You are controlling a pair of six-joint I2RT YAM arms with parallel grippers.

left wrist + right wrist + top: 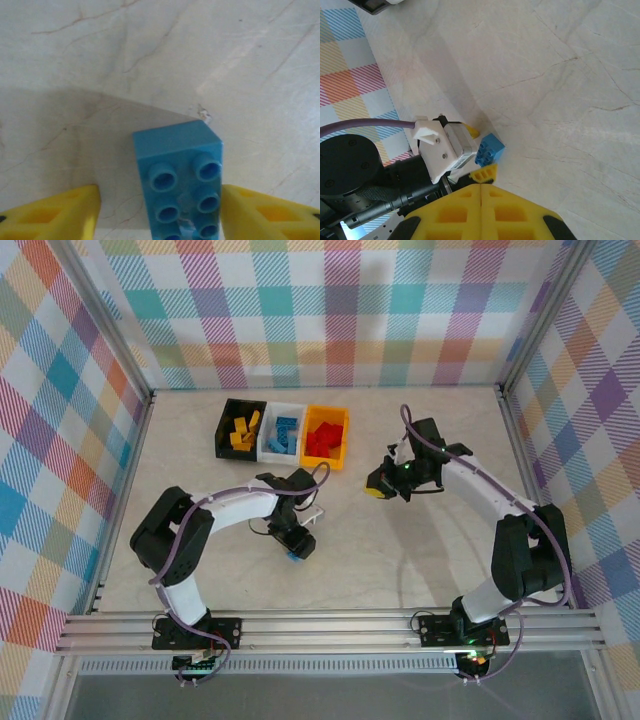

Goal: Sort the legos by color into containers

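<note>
Here's the desk: pale, marble-veined, brighter on the right. On the far side, left of centre, three containers stand in a row, walls touching: black bin left, white bin middle, yellow-orange bin right. Nearer, well apart from them, one blue brick, seemingly resting flat on the surface.

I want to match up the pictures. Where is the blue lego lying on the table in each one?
Top external: the blue lego lies on the table, low and left of centre, under the left gripper.
Left wrist: bottom centre, studs facing the camera.
Right wrist: just left of centre and a bit below it.
Shared landmark: the left gripper's yellow fingers, one on each side of the lego.
</note>
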